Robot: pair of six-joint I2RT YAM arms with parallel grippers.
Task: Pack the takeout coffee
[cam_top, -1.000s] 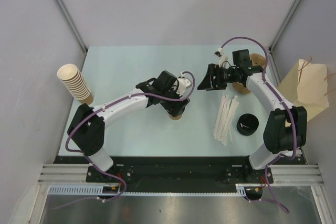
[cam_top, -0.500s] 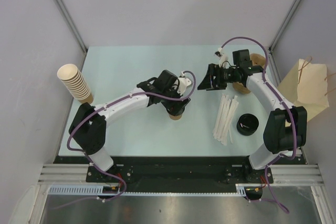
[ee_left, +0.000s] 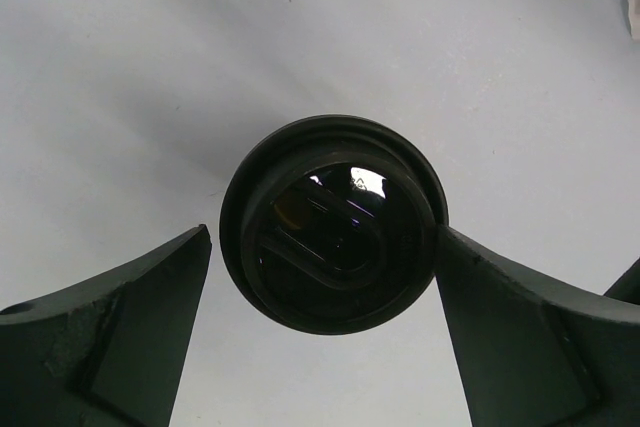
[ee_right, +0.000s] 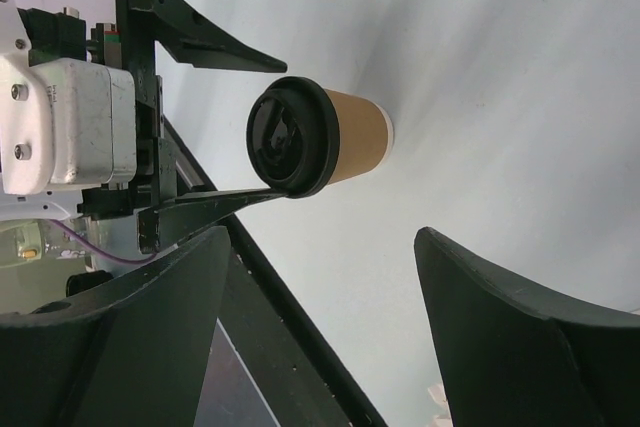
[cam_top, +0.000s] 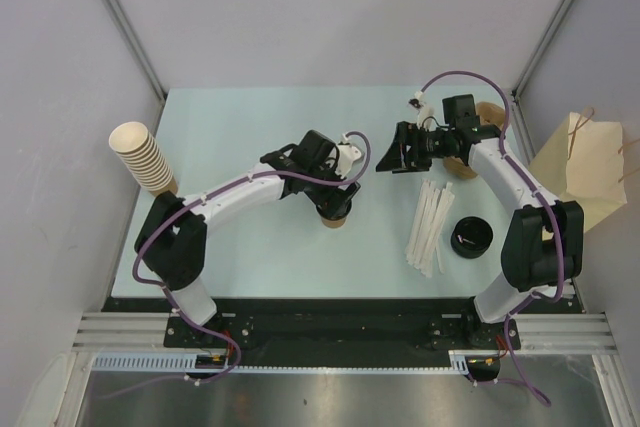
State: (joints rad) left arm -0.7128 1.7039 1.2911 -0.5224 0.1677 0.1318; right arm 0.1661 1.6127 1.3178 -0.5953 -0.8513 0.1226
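Note:
The takeout coffee cup (ee_right: 355,137) is a tan paper cup standing on the table with a black lid (ee_left: 335,222) on it. In the top view only the cup's edge (cam_top: 338,215) shows under the left wrist. My left gripper (ee_left: 322,237) hangs open over the lid, one finger on each side. The right finger (ee_left: 500,307) looks to be at the lid's rim and the left finger stands apart from it. My right gripper (cam_top: 390,154) is open and empty, to the right of the cup. The brown carrier tray (cam_top: 490,112) lies partly hidden behind the right arm.
A stack of nested tan cups (cam_top: 142,157) leans at the table's left edge. White wrapped sticks (cam_top: 428,225) and a black lid (cam_top: 470,235) lie front right. A paper bag (cam_top: 585,169) stands off the right edge.
The left arm has shifted a little, its wrist edging over the cup. Its fingers stay wide. The right arm has not moved.

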